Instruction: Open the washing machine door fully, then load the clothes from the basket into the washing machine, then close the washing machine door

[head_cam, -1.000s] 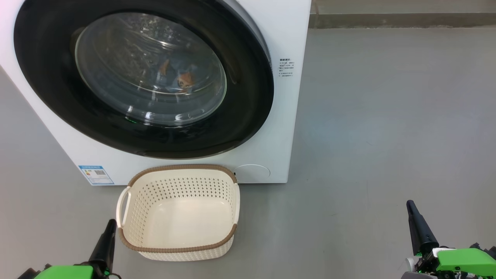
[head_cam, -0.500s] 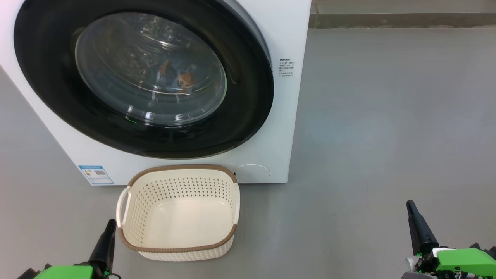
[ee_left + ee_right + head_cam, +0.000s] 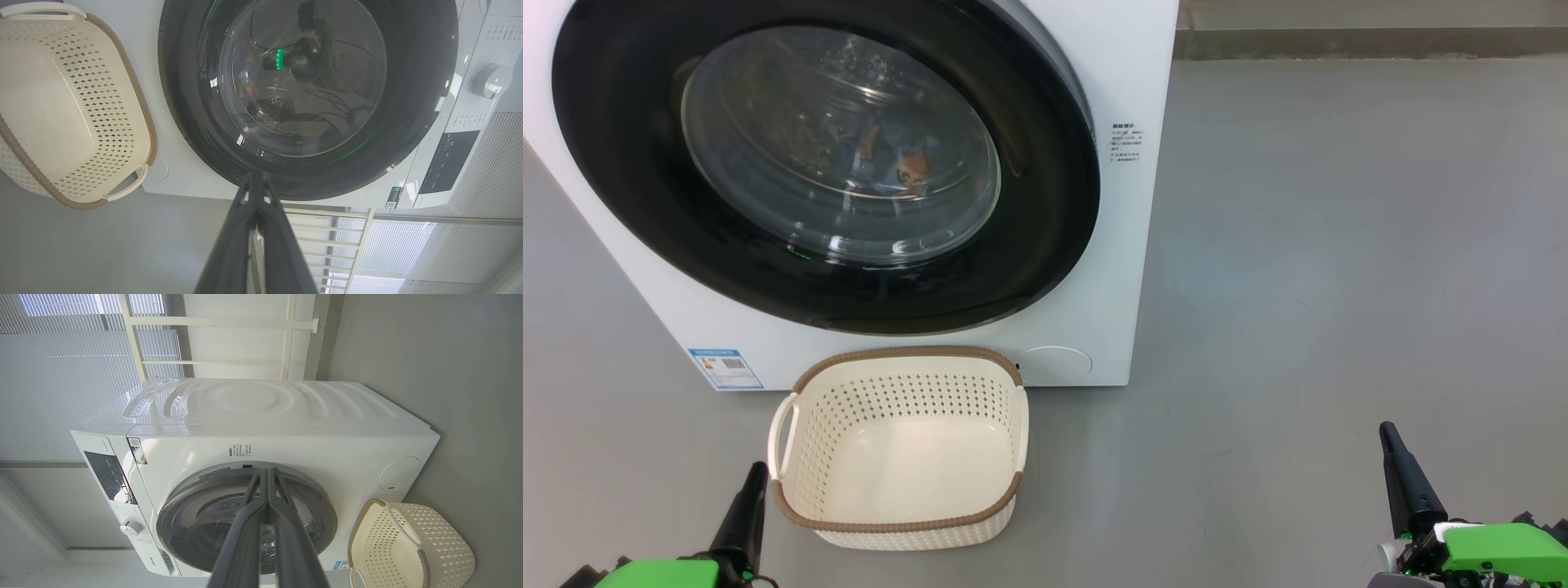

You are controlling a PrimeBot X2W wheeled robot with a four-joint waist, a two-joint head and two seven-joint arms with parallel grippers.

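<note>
Grey, smooth floor (image 3: 1339, 245) spreads out in front of the robot. On its far left part stands a big white boxy front-loading washing machine (image 3: 1123, 269). Its large round door (image 3: 768, 147), a wide glossy black ring around a bulging clear glass bowl, lies flat against the machine's front and looks shut.

On the floor just in front of the machine's lower front edge stands a small cream-white perforated plastic basket (image 3: 915, 535) with a brown woven-look rim; it is empty. Behind the door glass, inside the machine, lie the clothes (image 3: 907, 167), light blue fabric with an orange-brown cartoon print.

The left gripper (image 3: 756, 478), two long dark fingers pressed together and holding nothing, hangs just beside the basket's near left corner. The right gripper (image 3: 1390, 441), equally closed and empty, hangs over bare floor, well apart to the right.

Loading and closing both look done. Should the door need another press, it lies ahead of and above both grippers, and the left arm is nearer.
</note>
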